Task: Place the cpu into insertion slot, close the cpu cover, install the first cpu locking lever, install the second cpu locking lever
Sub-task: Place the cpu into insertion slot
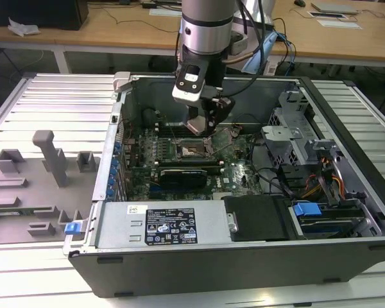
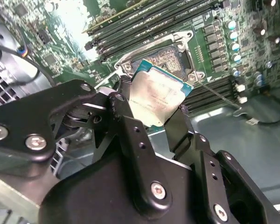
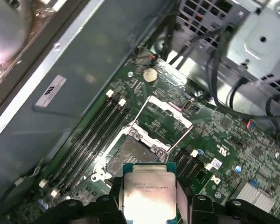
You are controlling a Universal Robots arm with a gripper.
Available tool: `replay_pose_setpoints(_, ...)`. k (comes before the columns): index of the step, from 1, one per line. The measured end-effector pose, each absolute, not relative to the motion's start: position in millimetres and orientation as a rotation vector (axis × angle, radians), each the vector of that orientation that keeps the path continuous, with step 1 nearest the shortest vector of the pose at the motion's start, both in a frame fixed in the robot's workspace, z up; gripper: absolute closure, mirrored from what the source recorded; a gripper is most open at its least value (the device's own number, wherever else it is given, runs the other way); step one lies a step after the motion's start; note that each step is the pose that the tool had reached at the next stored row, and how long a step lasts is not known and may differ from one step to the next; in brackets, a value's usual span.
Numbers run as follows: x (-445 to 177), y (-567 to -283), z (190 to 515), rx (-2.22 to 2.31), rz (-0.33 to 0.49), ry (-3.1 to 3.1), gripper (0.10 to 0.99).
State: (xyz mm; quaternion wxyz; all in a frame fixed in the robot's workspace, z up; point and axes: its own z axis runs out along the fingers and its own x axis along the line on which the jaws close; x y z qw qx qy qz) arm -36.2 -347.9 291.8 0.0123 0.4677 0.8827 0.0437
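Observation:
My gripper [image 1: 203, 126] is shut on the cpu [image 2: 158, 95], a flat silver-grey square chip pinched by its edges between the two black fingers [image 2: 129, 122]. The chip hangs tilted a little above the insertion slot [image 3: 130, 156], whose dark frame and contact field lie bare under it. In the exterior view the slot [image 1: 194, 151] sits on the green motherboard just below the fingers. The cpu cover [image 3: 172, 111] is swung open beside the slot, a thin silver frame with a square window. A thin wire locking lever [image 2: 215, 92] stands released next to the socket.
The open computer case [image 1: 199, 256] surrounds the board with tall walls. Long memory slots [image 3: 91, 135] flank the socket. A drive cage with cables [image 1: 295, 138] fills the exterior view's right side. A grey fixture tray [image 1: 32, 186] lies outside the case on the exterior view's left.

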Motion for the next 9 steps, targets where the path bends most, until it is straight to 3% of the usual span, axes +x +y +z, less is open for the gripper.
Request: replay_pose_setpoints(9,-36.2,-347.9,289.5,1.704,0.132,2.597,0.545)
